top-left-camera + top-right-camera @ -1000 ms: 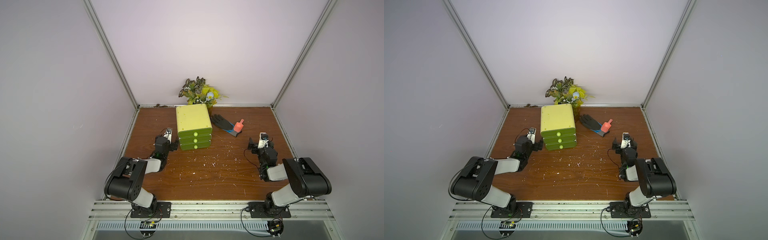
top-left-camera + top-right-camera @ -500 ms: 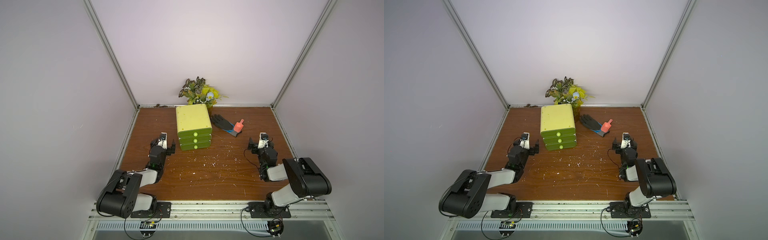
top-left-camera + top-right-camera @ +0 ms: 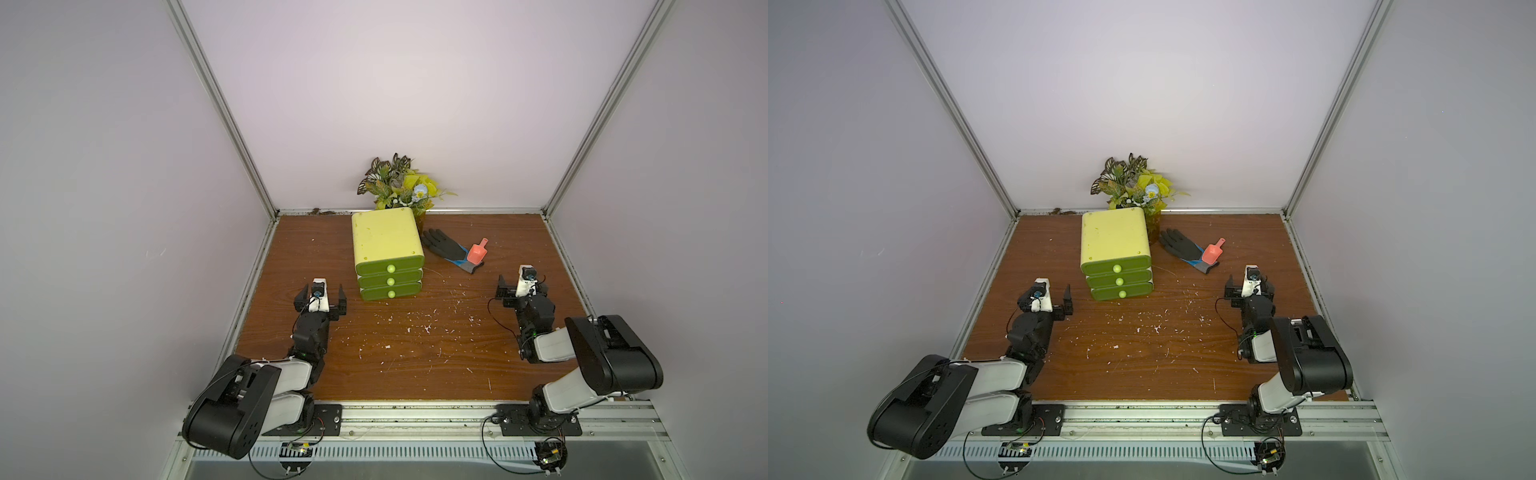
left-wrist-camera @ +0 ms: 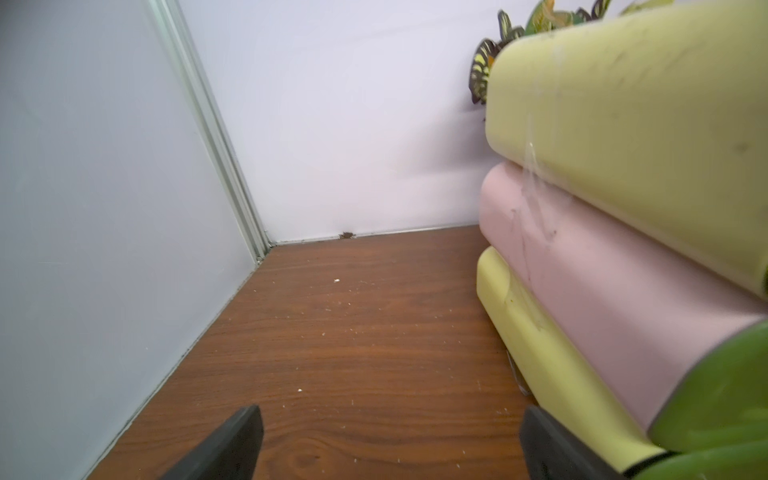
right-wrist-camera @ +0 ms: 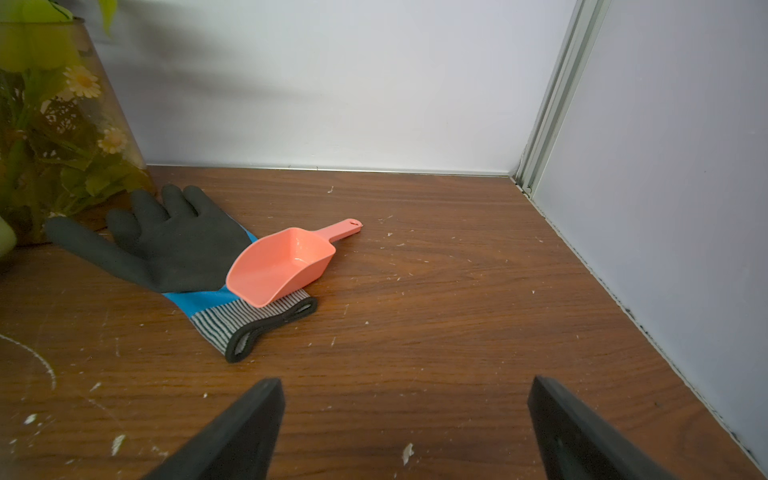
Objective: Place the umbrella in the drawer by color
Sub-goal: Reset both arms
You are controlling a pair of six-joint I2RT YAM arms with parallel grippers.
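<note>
Wooden table (image 3: 415, 353), drawer unit (image 3: 386, 241) shut at 12 o'clock; left tool (image 3: 321, 292) and right tool (image 3: 521, 284) gape empty, seemingly parked.

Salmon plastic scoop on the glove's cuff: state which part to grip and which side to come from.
Probably the narrow handle of the salmon plastic scoop, from above with the open right tool, jaws across its width. It sticks out toward the back wall, clear of the black-and-blue work glove under the bowl's mouth.
</note>
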